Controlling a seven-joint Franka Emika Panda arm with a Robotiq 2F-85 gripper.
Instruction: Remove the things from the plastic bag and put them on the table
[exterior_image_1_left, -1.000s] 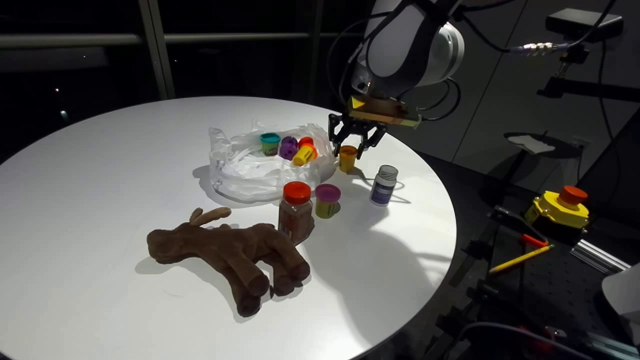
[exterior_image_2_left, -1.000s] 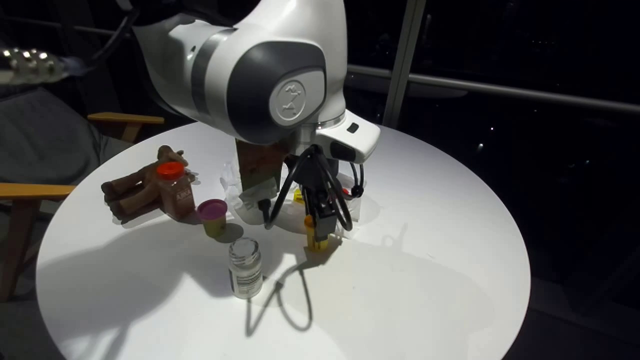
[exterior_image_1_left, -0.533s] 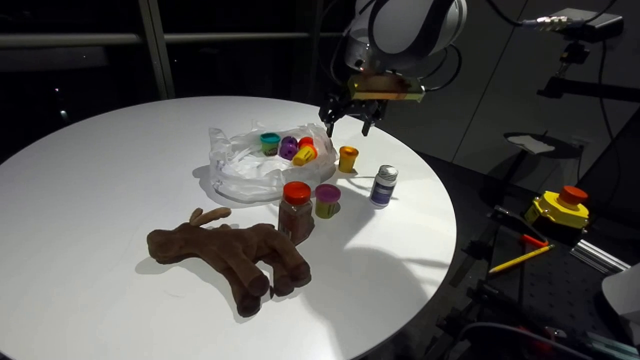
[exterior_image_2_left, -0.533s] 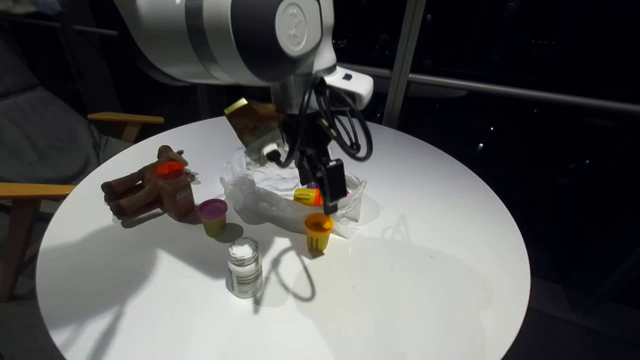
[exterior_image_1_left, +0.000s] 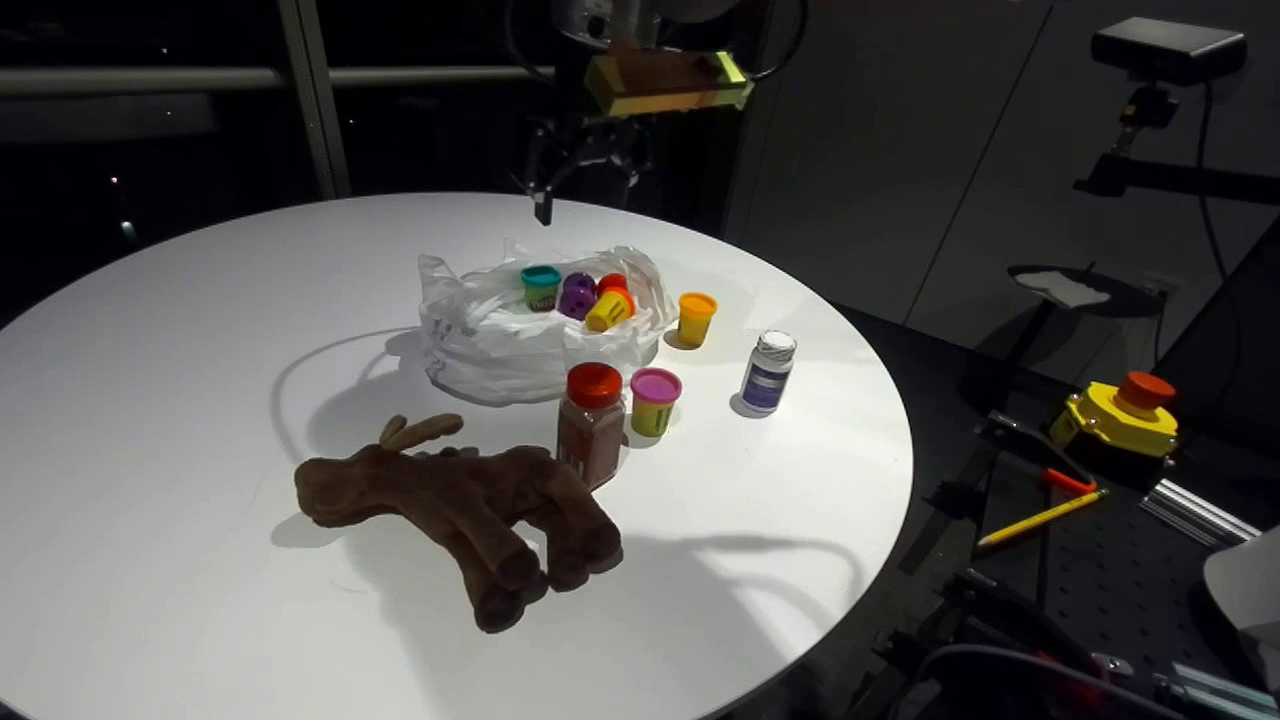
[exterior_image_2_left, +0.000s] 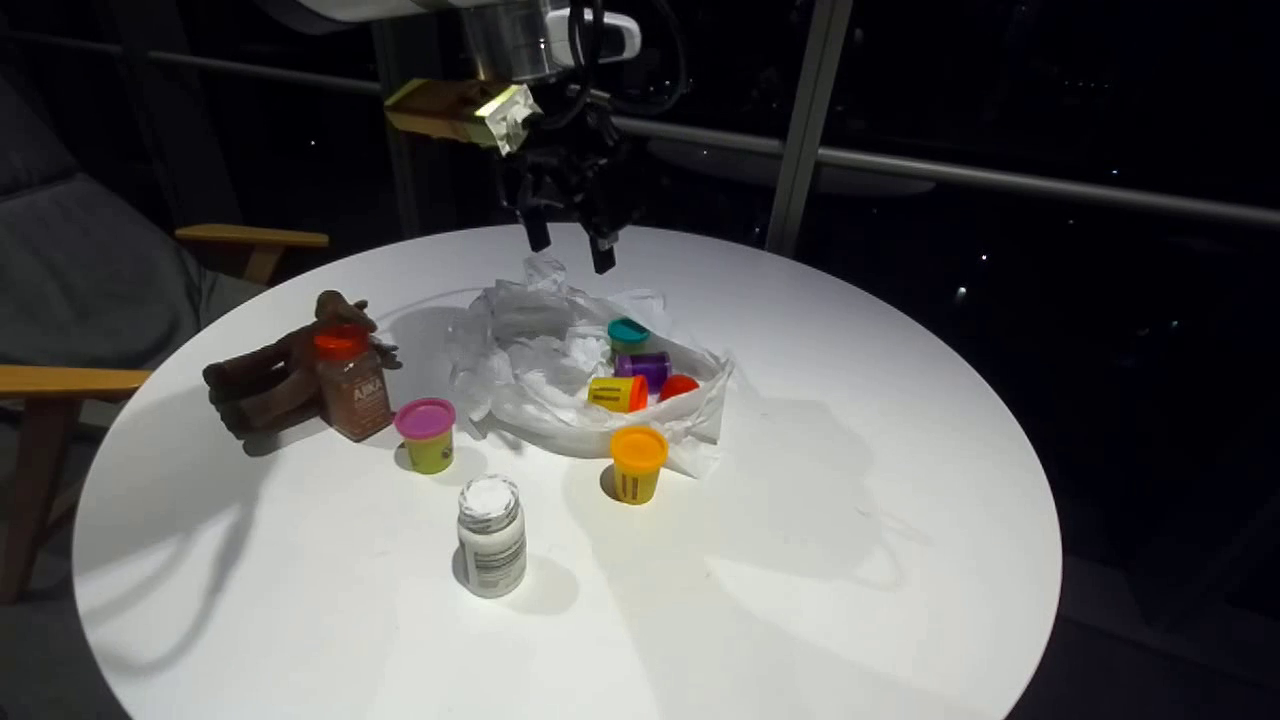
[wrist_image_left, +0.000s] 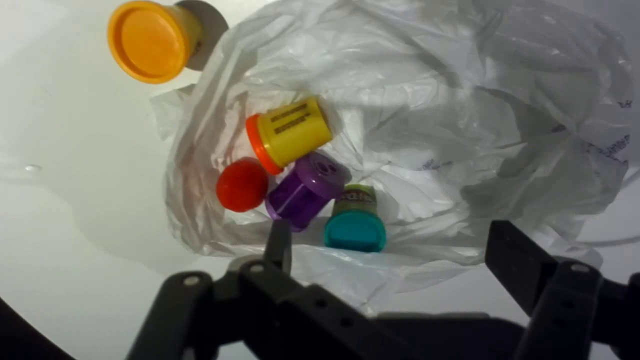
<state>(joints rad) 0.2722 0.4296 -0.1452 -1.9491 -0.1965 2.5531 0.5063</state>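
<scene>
The whitish plastic bag (wrist_image_left: 440, 95) lies open on the white round table (exterior_image_2_left: 800, 620). Inside it are a yellow jar with an orange lid (wrist_image_left: 295, 132), a round red thing (wrist_image_left: 242, 185), a purple jar (wrist_image_left: 305, 192) and a green jar with a teal lid (wrist_image_left: 355, 227). My gripper (exterior_image_2_left: 570, 252) is open and empty, raised above the bag's edge. In the wrist view, its fingers (wrist_image_left: 390, 245) stand wide apart, with the teal lid between them but lower down. The brown plush animal (exterior_image_1_left: 450, 500) lies on the table outside the bag.
Outside the bag stand an orange-lidded jar (exterior_image_2_left: 638, 465) close beside it, a pink-lidded jar (exterior_image_2_left: 427, 435), a tall red-lidded jar (exterior_image_1_left: 590, 430) against the plush, and a white bottle (exterior_image_2_left: 491, 540). The table's round edge (exterior_image_1_left: 905, 470) is near the bottle.
My gripper was down around the orange-lidded jar a second ago. It rose off, leaving the jar standing on the table, and moved across to above the bag.
</scene>
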